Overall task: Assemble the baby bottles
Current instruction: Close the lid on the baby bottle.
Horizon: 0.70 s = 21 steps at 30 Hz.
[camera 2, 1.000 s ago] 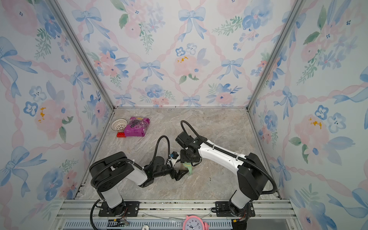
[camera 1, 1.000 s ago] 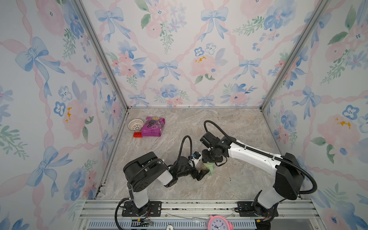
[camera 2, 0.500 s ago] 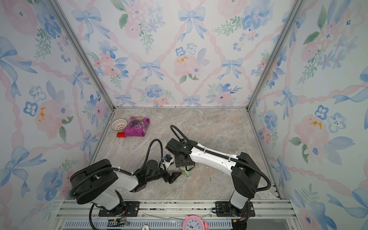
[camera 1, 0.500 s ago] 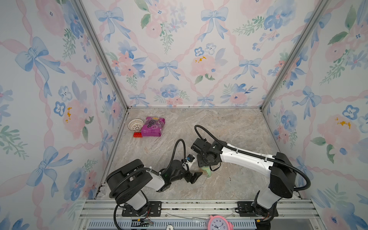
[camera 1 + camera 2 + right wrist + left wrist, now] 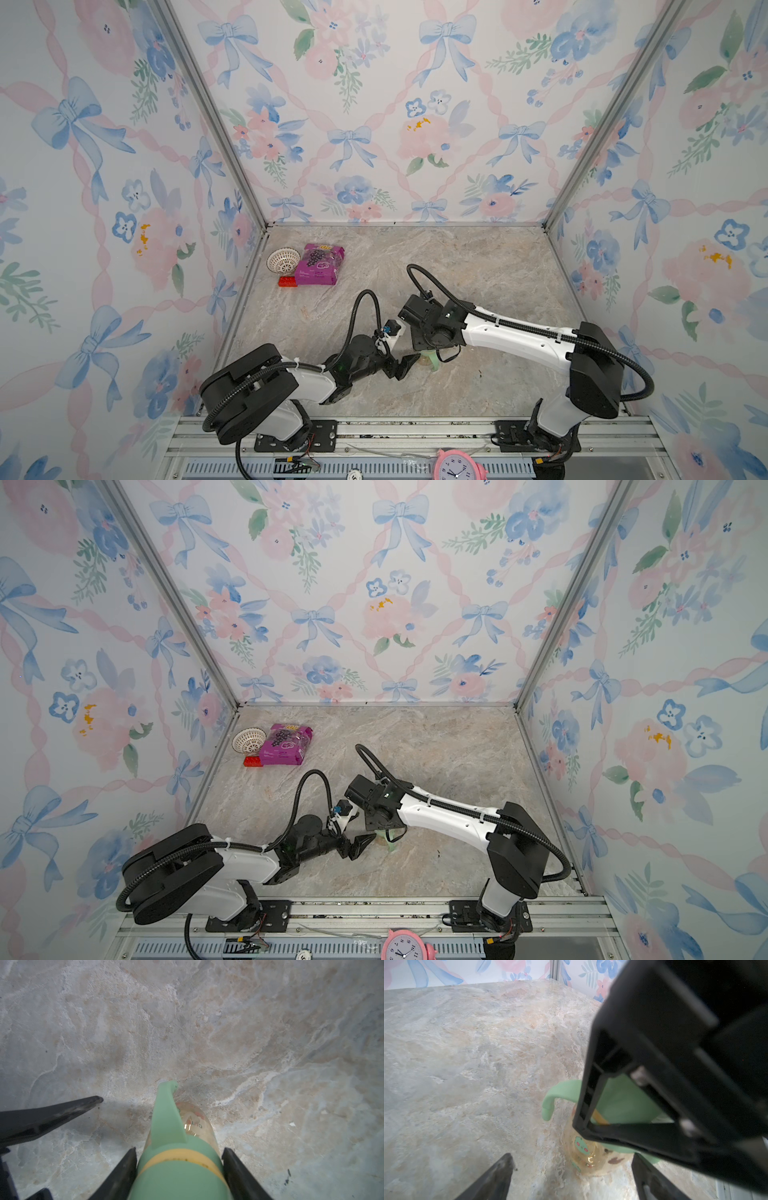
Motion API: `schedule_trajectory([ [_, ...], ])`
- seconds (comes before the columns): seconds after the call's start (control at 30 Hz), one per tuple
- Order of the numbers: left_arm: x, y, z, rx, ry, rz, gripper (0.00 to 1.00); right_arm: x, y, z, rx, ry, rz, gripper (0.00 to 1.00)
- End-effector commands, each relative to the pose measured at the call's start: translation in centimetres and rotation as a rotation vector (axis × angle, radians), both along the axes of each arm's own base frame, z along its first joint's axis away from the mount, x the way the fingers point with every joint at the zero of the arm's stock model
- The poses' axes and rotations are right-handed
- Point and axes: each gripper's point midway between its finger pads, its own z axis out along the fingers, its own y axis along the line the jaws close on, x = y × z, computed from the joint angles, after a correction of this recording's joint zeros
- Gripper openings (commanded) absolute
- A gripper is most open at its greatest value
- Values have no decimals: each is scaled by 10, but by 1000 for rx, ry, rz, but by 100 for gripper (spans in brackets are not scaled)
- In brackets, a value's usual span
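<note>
Right wrist view, plus left wrist and top views. Marble table [image 5: 478, 266]: baby bottle [image 5: 432, 360] stands upright directly under R pincer [image 5: 179, 1149], just ahead of L pincer [image 5: 572, 1156]. Jar body [image 5: 588, 1153] sits just beyond L pincer's spread tips, untouched; L is open, holding nothing. R pincer is clamped from above round dome cap [image 5: 180, 1186] and yellow collar [image 5: 182, 1157]; handled ring [image 5: 166, 1118] lies just past its tips. Step, prob.: L steadies jar while R seats the top. To do well: centre L jaws on jar below the handles, close gently (slick clear plastic), keep R vertical; a tip snagging a handle could tilt the bottle.
</note>
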Motion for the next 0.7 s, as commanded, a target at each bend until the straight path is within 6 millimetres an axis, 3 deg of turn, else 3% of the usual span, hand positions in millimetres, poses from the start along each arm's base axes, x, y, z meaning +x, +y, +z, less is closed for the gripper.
schedule_trajectory([
  [0.0, -2, 4, -7, 13, 15, 10, 90, -68, -10, -92, -99, 311, 20, 56],
  [0.17, -3, 7, -9, 18, 16, 18, 89, -76, -3, -106, -82, 340, 16, 57],
  [0.67, -5, 7, -9, 14, 18, 8, 85, -89, 8, -120, -35, 407, 31, 58],
])
